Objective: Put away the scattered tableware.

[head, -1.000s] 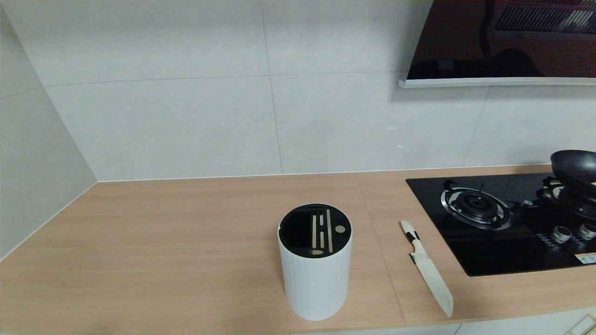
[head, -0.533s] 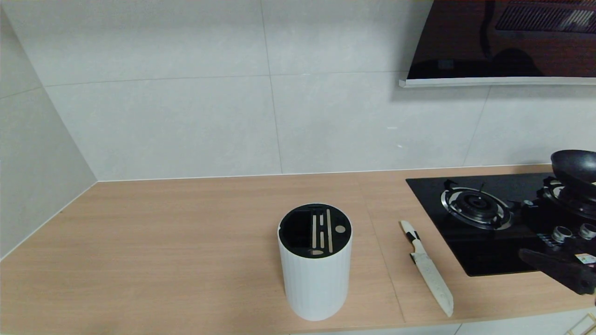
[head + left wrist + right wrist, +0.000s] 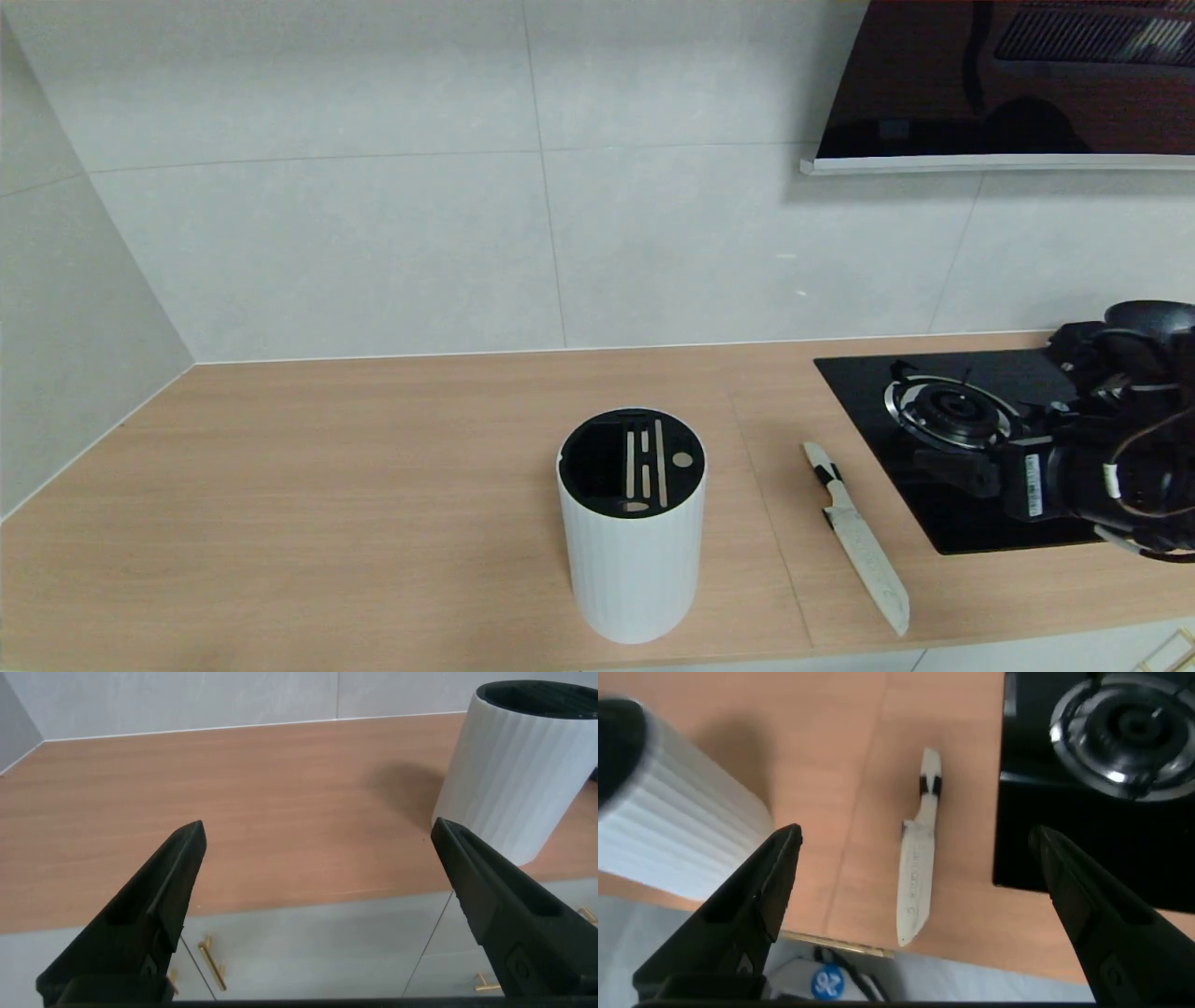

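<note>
knife (image 3: 854, 537) flat on counter (image 3: 373, 467), holder (image 3: 632, 523) near, right pincer (image 3: 915, 840) spread over stove (image 3: 943, 411)

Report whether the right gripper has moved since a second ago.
Yes. The right gripper has swung in leftward over the stove, toward the knife.

White, black and pale wood.
The holder (image 3: 633, 551) is ribbed white with a black top; the knife (image 3: 857, 541) cream with a black band; the counter (image 3: 327, 485) light wood-grained; the hob (image 3: 854, 378) glossy black.
</note>
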{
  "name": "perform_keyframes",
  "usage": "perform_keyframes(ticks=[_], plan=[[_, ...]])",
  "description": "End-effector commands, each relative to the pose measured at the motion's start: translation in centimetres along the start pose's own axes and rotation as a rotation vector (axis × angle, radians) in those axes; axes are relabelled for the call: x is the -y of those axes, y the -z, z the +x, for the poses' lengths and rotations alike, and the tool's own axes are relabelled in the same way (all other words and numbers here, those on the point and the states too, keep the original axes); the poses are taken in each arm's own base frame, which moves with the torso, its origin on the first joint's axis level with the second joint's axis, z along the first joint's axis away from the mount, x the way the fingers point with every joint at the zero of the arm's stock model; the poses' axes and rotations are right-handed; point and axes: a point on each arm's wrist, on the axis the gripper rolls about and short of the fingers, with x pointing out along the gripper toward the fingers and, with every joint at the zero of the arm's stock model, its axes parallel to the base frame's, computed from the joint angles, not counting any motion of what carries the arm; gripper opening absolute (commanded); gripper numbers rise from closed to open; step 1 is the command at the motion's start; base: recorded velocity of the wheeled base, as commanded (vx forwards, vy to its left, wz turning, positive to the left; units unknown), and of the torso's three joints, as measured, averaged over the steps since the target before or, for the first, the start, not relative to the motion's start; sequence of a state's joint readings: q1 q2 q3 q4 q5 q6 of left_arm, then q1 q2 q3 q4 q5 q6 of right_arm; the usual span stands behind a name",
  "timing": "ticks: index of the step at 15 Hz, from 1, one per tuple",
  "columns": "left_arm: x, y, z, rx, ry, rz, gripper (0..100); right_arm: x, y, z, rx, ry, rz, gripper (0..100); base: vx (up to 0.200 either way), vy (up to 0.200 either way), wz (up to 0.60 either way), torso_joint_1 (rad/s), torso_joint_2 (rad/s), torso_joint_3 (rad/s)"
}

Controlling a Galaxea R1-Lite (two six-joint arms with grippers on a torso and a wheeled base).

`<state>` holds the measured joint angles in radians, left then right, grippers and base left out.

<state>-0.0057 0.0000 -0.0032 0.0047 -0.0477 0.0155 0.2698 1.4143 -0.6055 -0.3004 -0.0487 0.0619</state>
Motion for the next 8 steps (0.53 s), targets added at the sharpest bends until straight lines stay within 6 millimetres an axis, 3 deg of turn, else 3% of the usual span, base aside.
perform_keyframes(ticks=[1, 4, 8], plan=[[0.0, 0.0, 0.0, -0.002, 0.0, 0.0, 100, -1.5, 2.1, 4.3, -0.15, 0.02, -0.047, 100, 0.0, 0.0, 0.0, 0.0, 0.0, 0.0], [0.0, 0.0, 0.0, -0.002, 0.0, 0.0, 100, -2.0, 3.5, 7.7, -0.174, 0.016, -0.055, 100, 0.0, 0.0, 0.0, 0.0, 0.0, 0.0], [0.0, 0.0, 0.0, -0.002, 0.0, 0.0, 100, -2.1, 5.3, 10.5, -0.159, 0.021, -0.05, 100, 0.0, 0.0, 0.0, 0.0, 0.0, 0.0]])
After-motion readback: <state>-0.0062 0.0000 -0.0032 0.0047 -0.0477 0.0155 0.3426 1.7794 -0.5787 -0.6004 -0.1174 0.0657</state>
